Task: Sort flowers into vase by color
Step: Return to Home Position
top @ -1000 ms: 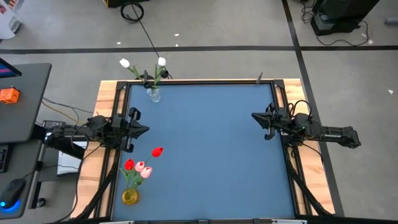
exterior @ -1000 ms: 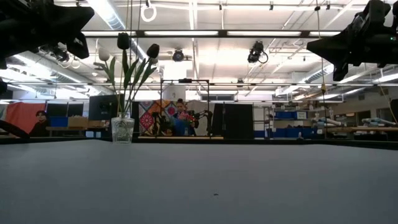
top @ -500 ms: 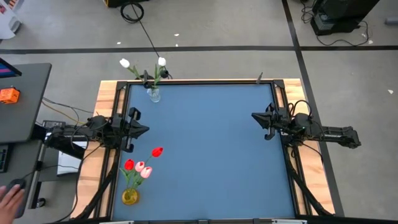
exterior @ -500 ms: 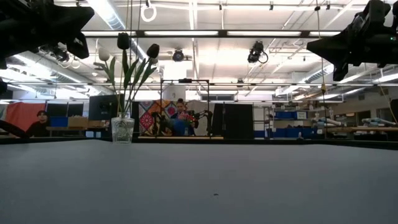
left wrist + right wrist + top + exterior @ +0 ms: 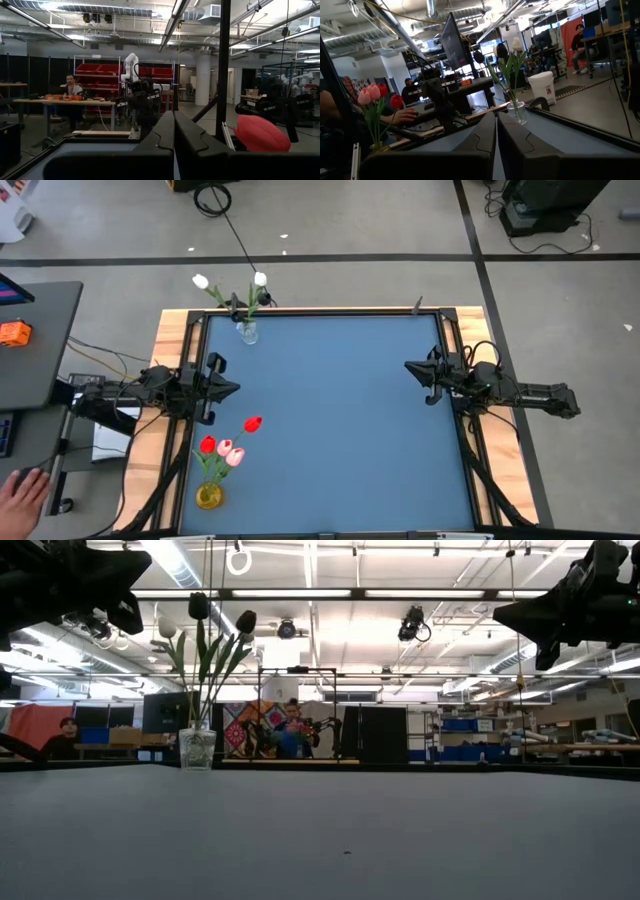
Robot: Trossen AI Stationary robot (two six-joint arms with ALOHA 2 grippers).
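Red and pink tulips [image 5: 226,447]: four small heads on thin green stems, standing in the yellow vase [image 5: 208,497] at the worktop's [image 5: 340,430] near-left corner. White and dark tulips [image 5: 260,278] stand in the clear glass vase [image 5: 247,333] at the far-left corner. Left gripper [image 5: 234,389] hovers at the left edge between the two vases, fingers pressed together, holding nothing; the topmost red head is near it, not touching. Right gripper [image 5: 408,367] at the right edge, fingers likewise closed and empty, well apart from all flowers.

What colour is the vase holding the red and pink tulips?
The vase is yellow, clearest in the high view.
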